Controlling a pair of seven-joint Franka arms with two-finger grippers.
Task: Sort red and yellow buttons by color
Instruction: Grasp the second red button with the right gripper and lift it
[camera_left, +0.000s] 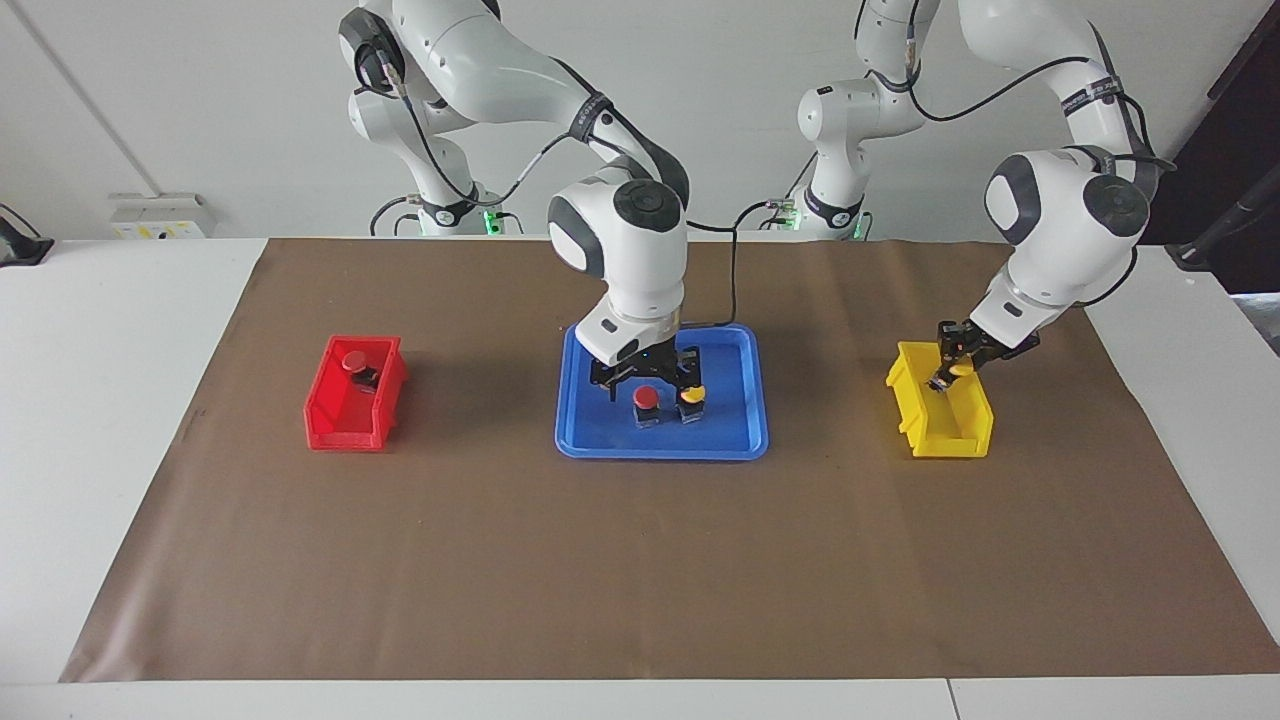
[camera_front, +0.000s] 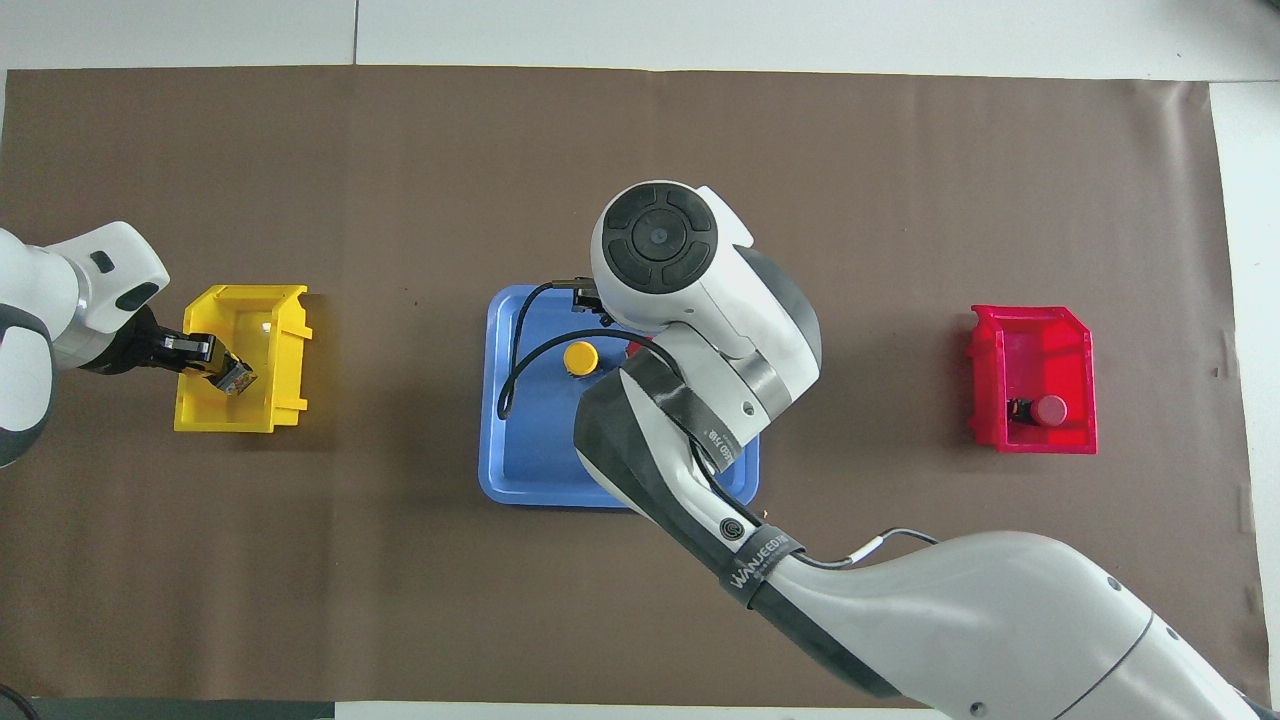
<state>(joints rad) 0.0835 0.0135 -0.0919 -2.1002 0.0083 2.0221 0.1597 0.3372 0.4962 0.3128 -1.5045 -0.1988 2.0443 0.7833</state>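
A blue tray (camera_left: 660, 450) in the middle of the table holds a red button (camera_left: 646, 398) and a yellow button (camera_left: 692, 396) side by side. My right gripper (camera_left: 646, 384) is open, high over the tray, with its fingers well above the red button. My left gripper (camera_left: 952, 374) is shut on a yellow button (camera_left: 962, 369) and holds it tilted over the yellow bin (camera_left: 945, 432). A second red button (camera_left: 355, 362) lies in the red bin (camera_left: 340, 425). In the overhead view my right arm hides its own gripper and most of the tray's red button (camera_front: 632, 349).
A brown mat (camera_left: 640, 560) covers the table, with white tabletop around it. The red bin (camera_front: 1030, 340) stands toward the right arm's end and the yellow bin (camera_front: 215, 415) toward the left arm's end, with the tray (camera_front: 520, 480) between them.
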